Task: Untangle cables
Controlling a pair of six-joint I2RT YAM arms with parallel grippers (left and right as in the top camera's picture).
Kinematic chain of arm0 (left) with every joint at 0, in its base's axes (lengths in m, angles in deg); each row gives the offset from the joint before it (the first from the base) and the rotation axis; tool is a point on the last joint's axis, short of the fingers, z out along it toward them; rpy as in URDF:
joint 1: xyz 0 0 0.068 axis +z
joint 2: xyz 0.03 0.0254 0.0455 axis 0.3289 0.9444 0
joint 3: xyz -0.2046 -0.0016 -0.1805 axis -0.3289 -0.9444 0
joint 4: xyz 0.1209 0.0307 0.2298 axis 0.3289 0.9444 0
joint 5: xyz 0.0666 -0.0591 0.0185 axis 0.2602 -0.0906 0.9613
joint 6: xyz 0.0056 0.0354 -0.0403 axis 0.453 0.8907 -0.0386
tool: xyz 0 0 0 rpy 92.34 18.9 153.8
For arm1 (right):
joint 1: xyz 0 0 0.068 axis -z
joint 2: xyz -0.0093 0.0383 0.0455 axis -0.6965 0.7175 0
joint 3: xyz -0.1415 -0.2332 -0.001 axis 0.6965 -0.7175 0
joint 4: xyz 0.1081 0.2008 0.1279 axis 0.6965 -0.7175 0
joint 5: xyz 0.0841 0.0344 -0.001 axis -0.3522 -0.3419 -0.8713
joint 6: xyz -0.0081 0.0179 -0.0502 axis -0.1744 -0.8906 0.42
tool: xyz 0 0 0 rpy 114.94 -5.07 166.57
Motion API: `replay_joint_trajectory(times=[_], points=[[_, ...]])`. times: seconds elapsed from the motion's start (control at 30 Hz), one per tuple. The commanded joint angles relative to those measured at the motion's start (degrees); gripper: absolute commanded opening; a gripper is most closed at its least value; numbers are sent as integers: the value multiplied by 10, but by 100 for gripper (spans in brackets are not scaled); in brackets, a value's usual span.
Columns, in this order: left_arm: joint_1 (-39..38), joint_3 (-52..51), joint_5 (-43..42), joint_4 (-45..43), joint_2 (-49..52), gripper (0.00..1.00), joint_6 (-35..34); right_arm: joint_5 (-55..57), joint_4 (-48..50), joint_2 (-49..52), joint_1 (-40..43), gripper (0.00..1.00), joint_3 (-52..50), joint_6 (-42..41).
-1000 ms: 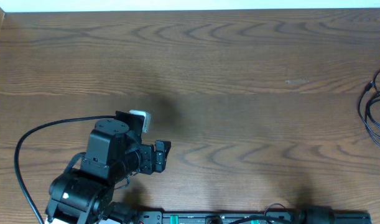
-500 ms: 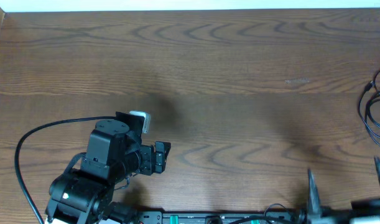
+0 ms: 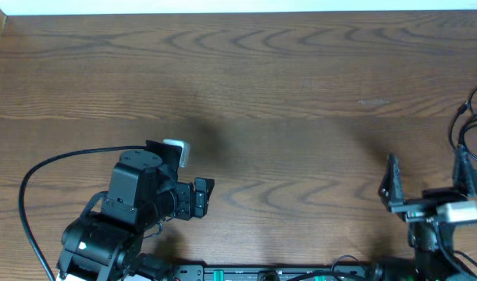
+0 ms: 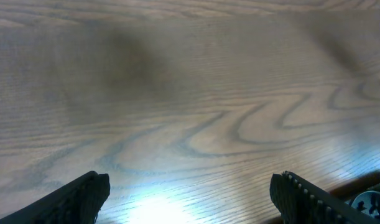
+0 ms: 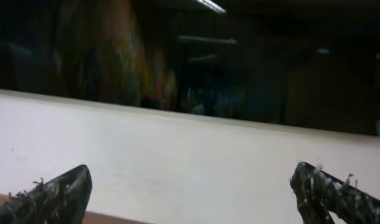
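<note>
The cables [image 3: 461, 139] show only as thin black loops at the table's far right edge, mostly cut off by the frame; no white cord is in view. My right gripper [image 3: 428, 181] is open and empty, fingers spread wide, just left of and nearer than the loops, not touching them. Its wrist view [image 5: 193, 199] shows only a white wall and dark background between the fingertips. My left gripper [image 3: 202, 196] sits at the lower left, pointing right, far from the cables. In its wrist view [image 4: 190, 205] it is open over bare wood.
The wooden table [image 3: 269, 94] fills the overhead view. A thick black arm wire [image 3: 35, 176] arcs left of the left arm. A dark rail [image 3: 285, 273] runs along the front edge. A white wall strip [image 3: 222, 6] borders the far edge.
My right gripper has come into the overhead view from the front edge, moving away from it toward the cable loops. The left arm has not moved.
</note>
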Motion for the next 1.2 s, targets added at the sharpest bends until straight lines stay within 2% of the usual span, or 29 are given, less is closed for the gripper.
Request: replay_joint_trajectory(times=[0.0,0.27,0.6,0.83,1.17], points=[[2,8,5,2,-2,89,5,52,33,-2,-3,99,-49,-74],[2,8,5,2,-2,89,5,72,28,-2,-3,99,-97,-80],[2,8,5,8,-2,89,5,85,-73,-2,-3,99,-99,-80],[2,8,5,10,-2,89,5,92,-217,-2,-3,99,-99,-81],[2,8,5,10,-2,89,5,82,-252,-2,-3,99,-99,-95]])
